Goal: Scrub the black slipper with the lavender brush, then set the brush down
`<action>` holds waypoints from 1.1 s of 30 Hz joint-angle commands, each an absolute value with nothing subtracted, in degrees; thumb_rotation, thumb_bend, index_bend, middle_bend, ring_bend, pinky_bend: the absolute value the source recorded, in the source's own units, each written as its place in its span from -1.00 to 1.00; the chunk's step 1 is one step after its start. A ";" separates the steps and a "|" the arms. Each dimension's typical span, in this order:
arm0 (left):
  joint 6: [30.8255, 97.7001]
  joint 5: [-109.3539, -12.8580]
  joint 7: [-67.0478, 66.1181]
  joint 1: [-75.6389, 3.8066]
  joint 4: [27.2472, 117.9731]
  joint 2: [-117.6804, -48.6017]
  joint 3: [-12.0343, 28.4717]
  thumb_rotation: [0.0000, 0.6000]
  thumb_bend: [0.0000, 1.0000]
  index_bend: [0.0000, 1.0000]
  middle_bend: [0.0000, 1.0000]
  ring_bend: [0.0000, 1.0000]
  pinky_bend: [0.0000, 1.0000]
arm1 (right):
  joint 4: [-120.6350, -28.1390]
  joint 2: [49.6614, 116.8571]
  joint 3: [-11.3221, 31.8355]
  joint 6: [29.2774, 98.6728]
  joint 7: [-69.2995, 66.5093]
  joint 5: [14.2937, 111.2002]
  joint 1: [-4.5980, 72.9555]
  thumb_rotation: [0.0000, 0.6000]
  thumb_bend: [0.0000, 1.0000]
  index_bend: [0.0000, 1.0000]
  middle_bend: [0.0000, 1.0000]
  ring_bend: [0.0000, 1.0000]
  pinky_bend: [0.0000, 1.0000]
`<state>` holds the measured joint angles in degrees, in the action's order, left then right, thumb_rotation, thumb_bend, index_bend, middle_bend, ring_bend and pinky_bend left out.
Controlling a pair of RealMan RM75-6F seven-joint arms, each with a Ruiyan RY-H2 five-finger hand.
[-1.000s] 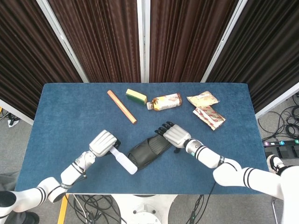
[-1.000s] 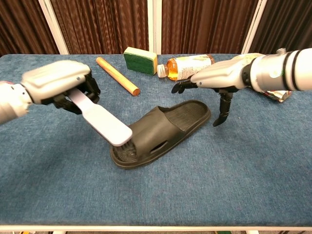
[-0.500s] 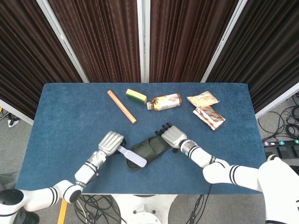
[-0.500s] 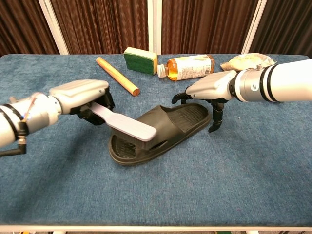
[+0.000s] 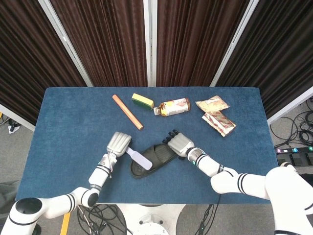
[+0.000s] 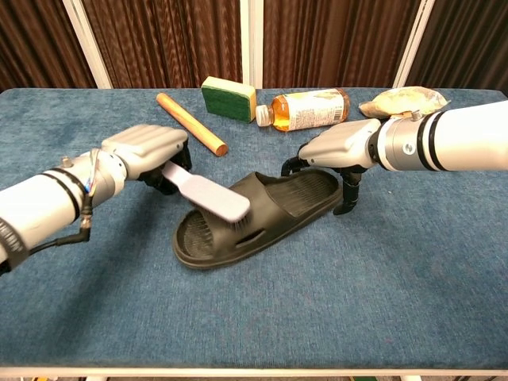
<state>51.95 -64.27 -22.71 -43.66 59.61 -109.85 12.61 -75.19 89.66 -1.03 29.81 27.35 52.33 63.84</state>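
The black slipper (image 6: 262,214) (image 5: 155,157) lies slantwise at the table's middle front. My left hand (image 6: 147,151) (image 5: 118,143) grips the handle of the lavender brush (image 6: 206,194) (image 5: 140,159), whose head rests over the slipper's toe end. My right hand (image 6: 341,151) (image 5: 179,143) sits at the slipper's heel end, with fingers down on both sides of the heel. Whether they press the slipper or only touch it is unclear.
At the back of the blue table (image 6: 413,270) lie an orange wooden rod (image 6: 190,123), a green and yellow sponge (image 6: 228,98), a lying bottle (image 6: 305,109) and two snack packets (image 5: 215,113).
The left hand has moved the brush right and down onto the slipper's toe. The right hand has lowered to the heel. The slipper has shifted slightly.
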 commanded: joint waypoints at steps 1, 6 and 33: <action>51.66 -59.84 -25.55 -44.77 57.67 -111.17 15.68 1.00 0.56 1.00 1.00 1.00 1.00 | -75.22 89.68 -1.25 30.01 27.22 52.36 63.94 1.00 -0.69 -0.60 -0.51 -0.90 -0.88; 51.80 -56.39 -23.49 -43.44 61.49 -108.89 18.00 1.00 0.57 1.00 1.00 1.00 1.00 | -75.05 89.70 -1.70 30.12 27.07 52.16 64.22 1.00 -0.69 -0.60 -0.51 -0.90 -0.88; 51.73 -58.01 -27.83 -45.02 60.89 -109.97 13.63 1.00 0.56 1.00 1.00 1.00 1.00 | -75.86 90.20 -3.81 31.55 28.29 50.61 65.44 1.00 -0.66 -0.58 -0.46 -0.84 -0.80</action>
<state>51.83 -59.52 -26.69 -44.15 63.12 -108.79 12.47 -75.86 90.19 -3.80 31.55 28.28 50.60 65.43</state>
